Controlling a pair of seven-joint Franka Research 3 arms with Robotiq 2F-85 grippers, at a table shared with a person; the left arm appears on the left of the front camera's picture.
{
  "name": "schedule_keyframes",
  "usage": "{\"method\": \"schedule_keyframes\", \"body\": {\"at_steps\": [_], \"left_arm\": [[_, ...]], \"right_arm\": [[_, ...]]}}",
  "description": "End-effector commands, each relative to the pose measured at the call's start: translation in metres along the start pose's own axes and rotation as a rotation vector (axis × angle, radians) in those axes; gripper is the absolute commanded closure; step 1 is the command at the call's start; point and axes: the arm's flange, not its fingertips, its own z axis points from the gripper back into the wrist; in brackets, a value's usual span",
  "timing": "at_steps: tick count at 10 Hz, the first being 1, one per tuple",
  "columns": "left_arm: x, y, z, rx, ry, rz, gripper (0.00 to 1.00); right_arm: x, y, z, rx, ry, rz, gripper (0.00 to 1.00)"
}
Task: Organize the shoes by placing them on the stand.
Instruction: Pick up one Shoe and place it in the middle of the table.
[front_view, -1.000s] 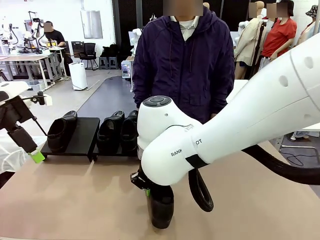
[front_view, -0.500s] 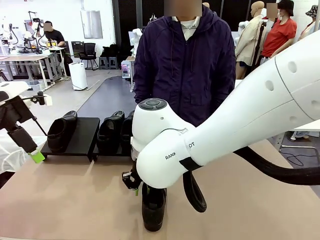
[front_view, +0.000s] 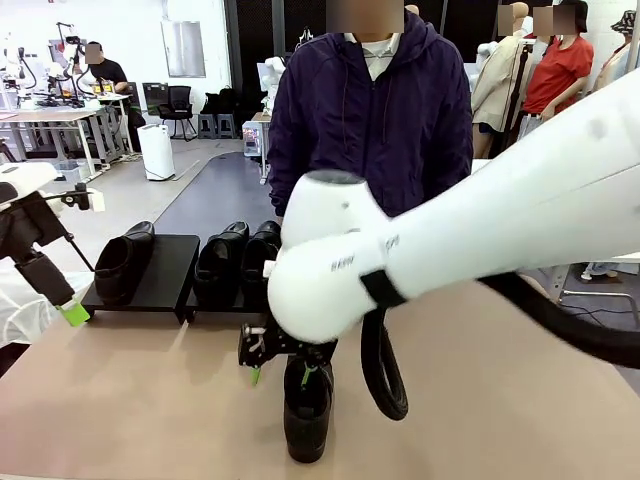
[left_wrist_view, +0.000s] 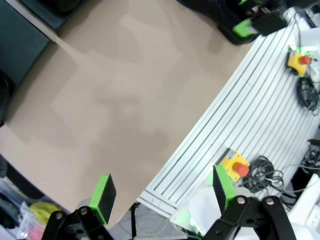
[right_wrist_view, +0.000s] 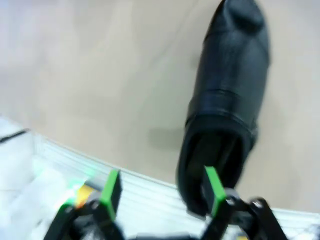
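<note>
Front view: I see the right gripper low over the near table, its fingers spread, gripping nothing. One shoe lies flat on the table right under it; in my right wrist view one green pad sits over the shoe's opening, the other beside the shoe. Three more shoes rest on the stand at the far side. The left gripper hangs spread wide over the table's near edge.
</note>
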Motion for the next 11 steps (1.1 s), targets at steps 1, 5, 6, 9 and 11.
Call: {"method": "schedule_keyframes", "body": {"at_steps": [1, 5, 6, 9, 11], "left_arm": [[-0.003, 0.002, 0.002, -0.004, 0.005, -0.016, 0.00], [-0.003, 0.002, 0.002, -0.004, 0.005, -0.016, 0.00], [-0.003, 0.002, 0.002, -0.004, 0.005, -0.016, 0.00], [-0.003, 0.002, 0.002, -0.004, 0.005, -0.016, 0.00], [-0.003, 0.002, 0.002, -0.004, 0.005, -0.016, 0.00]], "right_arm": [[-0.037, -0.066, 0.102, 0.132, 0.010, 0.075, 0.00], [-0.073, -0.285, 0.229, 0.285, 0.059, 0.185, 0.00], [-0.087, -0.334, 0.247, 0.288, 0.000, 0.147, 0.00], [-0.130, -0.422, 0.263, 0.333, -0.159, 0.068, 0.00], [-0.131, -0.426, 0.244, 0.300, -0.204, 0.048, 0.00]]}}
